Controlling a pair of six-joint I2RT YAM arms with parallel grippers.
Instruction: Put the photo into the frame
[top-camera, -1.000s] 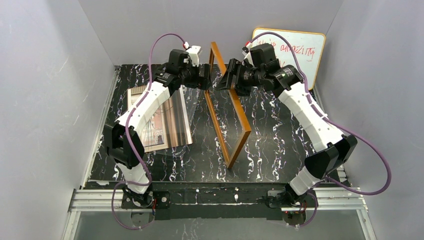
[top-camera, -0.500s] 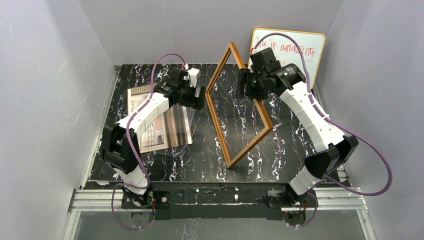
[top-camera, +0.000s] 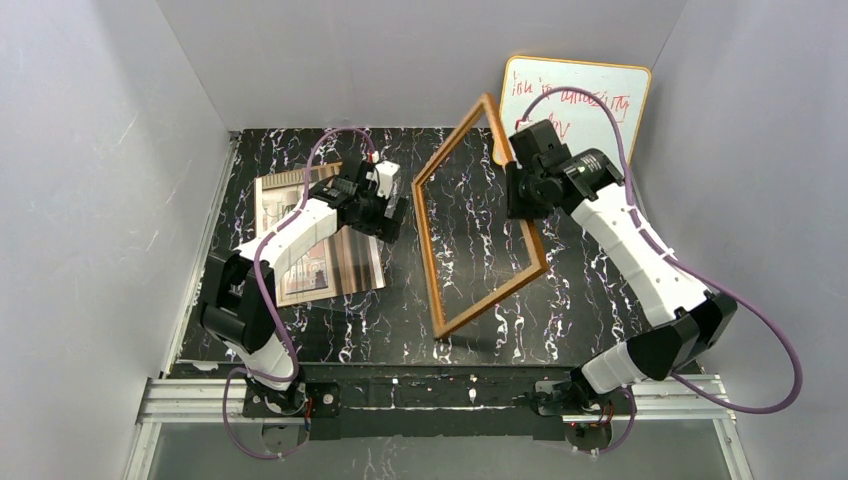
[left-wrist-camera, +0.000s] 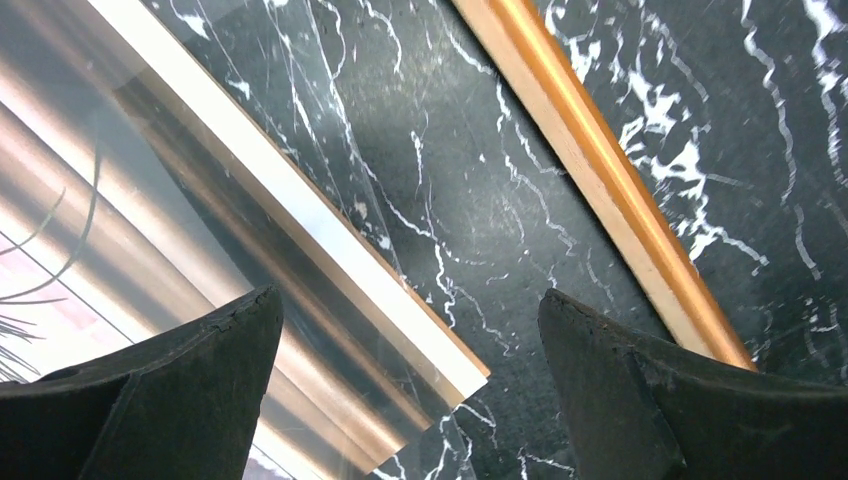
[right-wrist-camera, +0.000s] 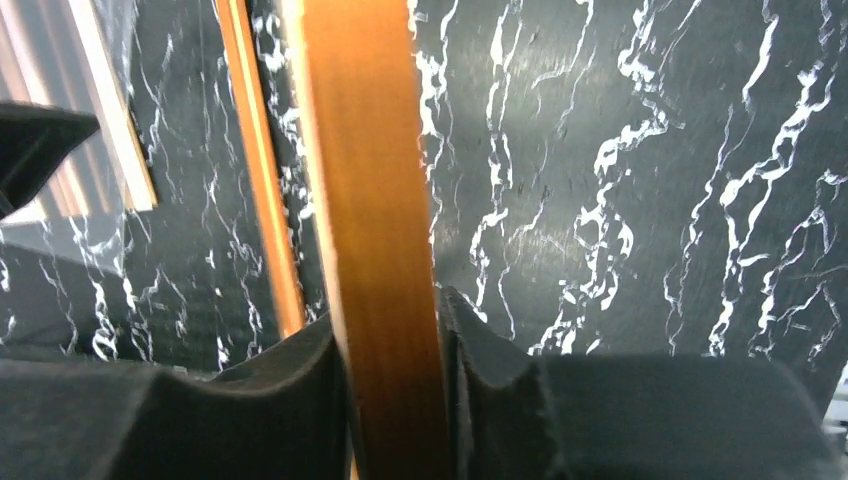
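Two grippers, different states. Right gripper (right-wrist-camera: 392, 350): fingers pinched on both faces of one bar of the frame (right-wrist-camera: 365, 150), pads touching wood, so it's holding the frame by its far-right edge. Frame is lifted and tilted, top corner high toward the back wall and near corner down at the table (top-camera: 400, 320). Can't tell if that corner touches. Marble pattern shows straight through the opening; can't tell whether there's glass in it.

Left gripper (left-wrist-camera: 405, 310): jaws wide apart, nothing between them, hovering just left of the frame over the table and the photo's frame-side corner. The frame's left bar runs past its right finger in the wrist view, apart from it.

Photo (top-camera: 345, 255) lies flat on the table, left of the frame and not in it, partly under the left arm. Clear sheet (left-wrist-camera: 330, 130) lies over it, overhanging toward the frame.

Whiteboard (top-camera: 600, 85) with red writing leans on the wall behind the frame, beyond the right gripper.
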